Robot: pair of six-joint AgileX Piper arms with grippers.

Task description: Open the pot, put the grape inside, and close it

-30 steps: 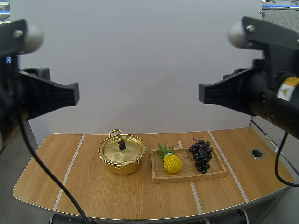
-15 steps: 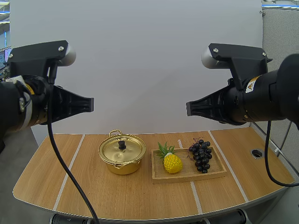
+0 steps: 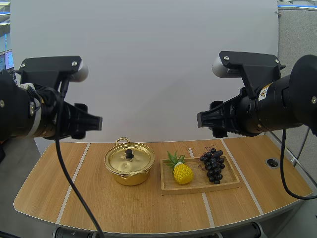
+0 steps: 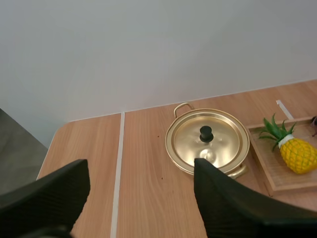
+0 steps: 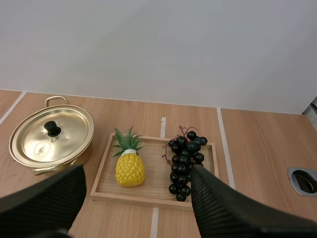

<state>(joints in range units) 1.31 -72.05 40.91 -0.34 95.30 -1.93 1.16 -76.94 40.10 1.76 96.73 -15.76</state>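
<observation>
A gold pot (image 3: 129,162) stands left of centre on the wooden table, its lid on with a black knob (image 3: 129,154). A bunch of dark grapes (image 3: 213,164) lies on the right side of a wooden tray (image 3: 198,187). My left gripper (image 3: 98,122) hangs high above the table's left side, open and holding nothing. In the left wrist view its fingers (image 4: 139,166) stand wide apart over bare table left of the pot (image 4: 208,141). My right gripper (image 3: 201,119) hovers high on the right, open too. Its fingers (image 5: 137,171) frame the tray (image 5: 153,198), beside the grapes (image 5: 184,161) and pot (image 5: 52,136).
A yellow toy pineapple (image 3: 182,172) lies on the tray's left half, between pot and grapes. A round metal hole (image 3: 273,162) sits in the table at the far right. White tape lines run across the wood.
Both arms have dropped and swung toward the middle, pointing more steeply at the table. Their fingers, earlier together as dark wedges, now stand apart. Pot, grapes and tray have not moved.
</observation>
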